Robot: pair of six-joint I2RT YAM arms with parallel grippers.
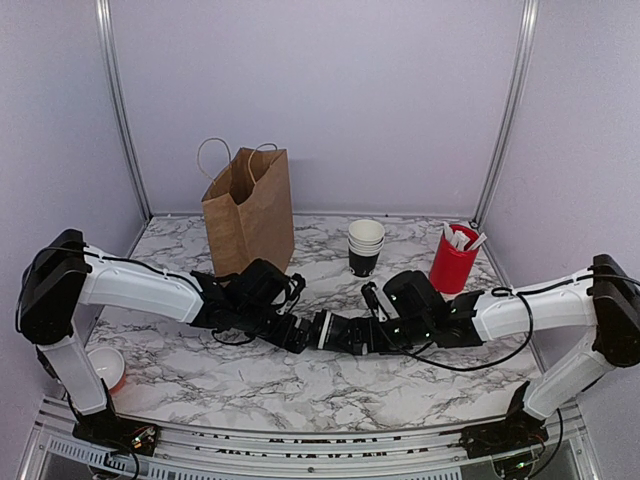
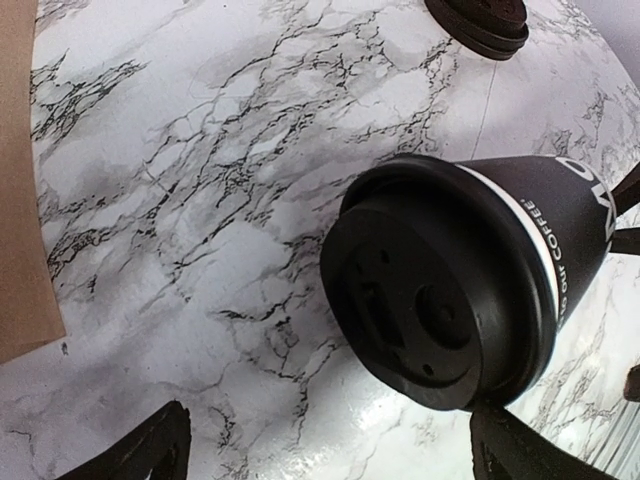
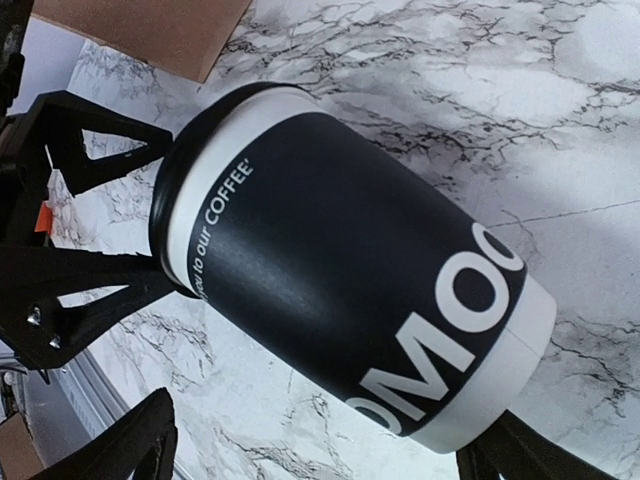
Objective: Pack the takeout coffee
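Both arms reach low across the marble worktop and meet at its middle, and the takeout coffee sits between them. It lies on its side. I cannot tell for sure whether it rests on the worktop or hangs just above it.

My left hand is spread wide. The cup's black lid faces straight into that wrist camera. One fingertip sits close under the lid's lower edge, and the other stands clear of it with bare marble between. I see no grip here.

My right hand is also spread wide, at the opposite end. The cup lies side-on to this camera and the white lettering runs along its black side. One finger is right by the white bottom rim, and I cannot tell if it touches. The other finger is clearly apart from the cup. This hand does not clamp the cup either. Past the lid, the left hand's black fingers can be seen.

Behind the arms stands a brown paper bag, upright and open, with its handles raised. To its right are a stack of lidless cups and a red cup holding white sachets. A spare black lid lies on the marble beyond the coffee.
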